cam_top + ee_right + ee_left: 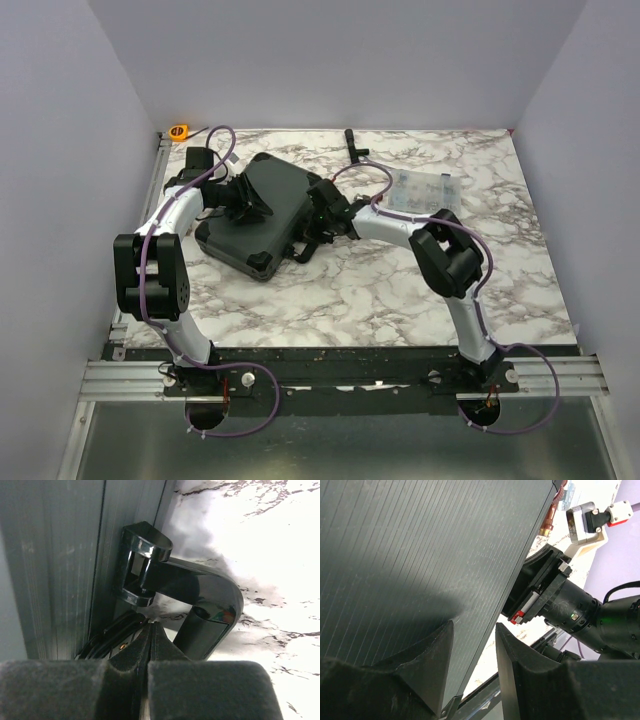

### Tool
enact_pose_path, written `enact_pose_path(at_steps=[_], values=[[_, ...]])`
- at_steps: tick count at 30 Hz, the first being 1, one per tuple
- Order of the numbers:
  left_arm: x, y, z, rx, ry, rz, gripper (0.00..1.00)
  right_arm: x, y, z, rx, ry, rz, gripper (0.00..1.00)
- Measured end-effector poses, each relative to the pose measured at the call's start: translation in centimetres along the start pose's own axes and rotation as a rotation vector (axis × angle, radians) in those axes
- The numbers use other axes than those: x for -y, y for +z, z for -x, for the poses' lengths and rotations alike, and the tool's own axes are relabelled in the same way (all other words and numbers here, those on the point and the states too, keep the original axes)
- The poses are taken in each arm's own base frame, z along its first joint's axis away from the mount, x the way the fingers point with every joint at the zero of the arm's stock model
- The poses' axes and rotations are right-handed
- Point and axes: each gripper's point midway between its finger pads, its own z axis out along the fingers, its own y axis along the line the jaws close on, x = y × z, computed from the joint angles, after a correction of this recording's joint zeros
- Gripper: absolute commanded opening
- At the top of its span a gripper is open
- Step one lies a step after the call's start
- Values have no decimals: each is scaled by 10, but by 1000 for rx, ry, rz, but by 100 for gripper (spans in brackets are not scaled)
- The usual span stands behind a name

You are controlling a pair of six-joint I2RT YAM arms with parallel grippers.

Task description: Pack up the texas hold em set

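Observation:
The black briefcase (275, 195) lies shut on the marble table, its ribbed lid (420, 545) filling the left wrist view. Chips and card deck are hidden. My left gripper (250, 207) hovers over the lid near its edge, open and empty (475, 665). My right gripper (320, 228) is at the case's front side, next to the handle (303, 250). In the right wrist view its fingers (150, 632) are pressed together with nothing between them. The tips are at a latch (112, 635) just below the handle's hinge (142, 560), with the handle's grip (205, 600) to the right.
A clear plastic compartment box (422, 190) lies right of the case behind the right arm. A black tool (353, 143) and an orange tape measure (179, 131) lie near the back wall. The right arm's wrist (580, 615) is close by the case's edge.

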Motion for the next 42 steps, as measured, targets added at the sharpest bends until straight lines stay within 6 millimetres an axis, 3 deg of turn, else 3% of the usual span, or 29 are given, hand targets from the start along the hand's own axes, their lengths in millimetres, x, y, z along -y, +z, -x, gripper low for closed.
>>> enact_pose_path(at_steps=[11, 16, 18, 25, 30, 33, 34, 37, 42], values=[[0, 0, 0, 0, 1, 0, 41, -13, -21, -12, 22, -174, 153, 3], [2, 0, -2, 6, 26, 14, 48, -23, -40, -7, 47, -236, 171, 8], [5, -1, -3, 19, 61, 26, 55, -26, -51, 0, 70, -253, 173, 11], [11, -19, -17, 90, 181, 84, 59, -27, -114, 37, 224, -299, 169, 15], [20, -26, -14, 140, 246, 77, 65, -9, -144, 54, 296, -294, 146, 18], [29, -31, -17, 175, 302, 53, 73, 17, -154, 52, 304, -285, 101, 31], [33, -34, -19, 187, 318, 44, 75, 36, -154, 45, 289, -291, 58, 36], [51, -49, -24, 266, 398, -2, 78, 46, -179, 52, 334, -284, 51, 51], [85, -82, -27, 421, 536, -77, 81, 51, -250, 61, 464, -308, 72, 73]])
